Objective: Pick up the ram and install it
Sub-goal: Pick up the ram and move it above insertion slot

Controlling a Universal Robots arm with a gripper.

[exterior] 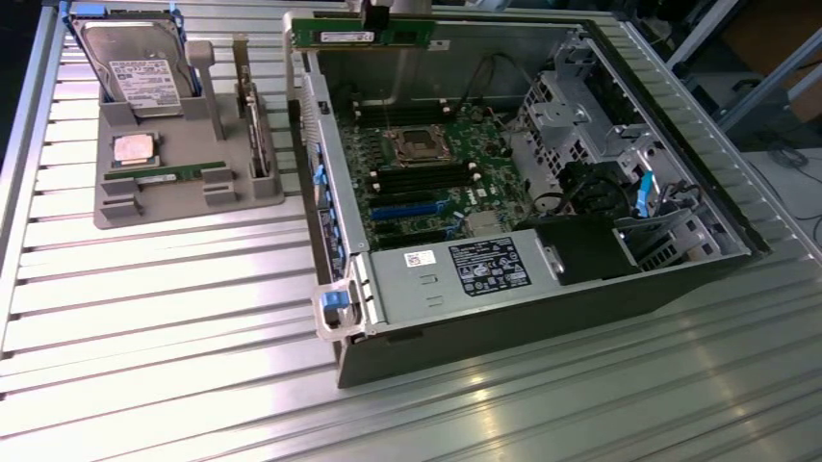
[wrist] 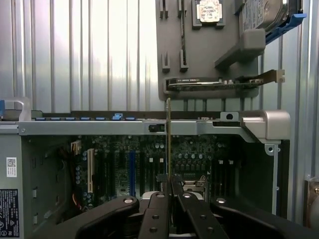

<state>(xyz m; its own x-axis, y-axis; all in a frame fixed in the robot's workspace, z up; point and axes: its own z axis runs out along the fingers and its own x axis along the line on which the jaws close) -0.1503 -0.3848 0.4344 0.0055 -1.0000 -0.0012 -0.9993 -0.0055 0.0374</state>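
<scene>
The ram point(exterior: 349, 37), a narrow green stick with a white sticker, hangs level above the far wall of the open computer case point(exterior: 424, 308). My gripper point(exterior: 375, 21) is shut on its upper edge. In the wrist view the ram point(wrist: 168, 134) shows edge-on as a thin upright strip, pinched between the black fingers point(wrist: 158, 204) of my gripper point(wrist: 169, 183), over the motherboard point(wrist: 139, 159). The black memory slots point(exterior: 424, 179) lie just above and below the processor socket point(exterior: 421, 144) in the exterior view, and nothing sits in them.
A grey parts tray point(exterior: 129, 207) on the exterior view's left holds a hard drive point(exterior: 135, 60), a silver processor chip point(exterior: 135, 149), a second green stick point(exterior: 161, 177) and an upright expansion card point(exterior: 260, 125). The power supply point(exterior: 449, 274) and drive cages point(exterior: 578, 106) crowd the case.
</scene>
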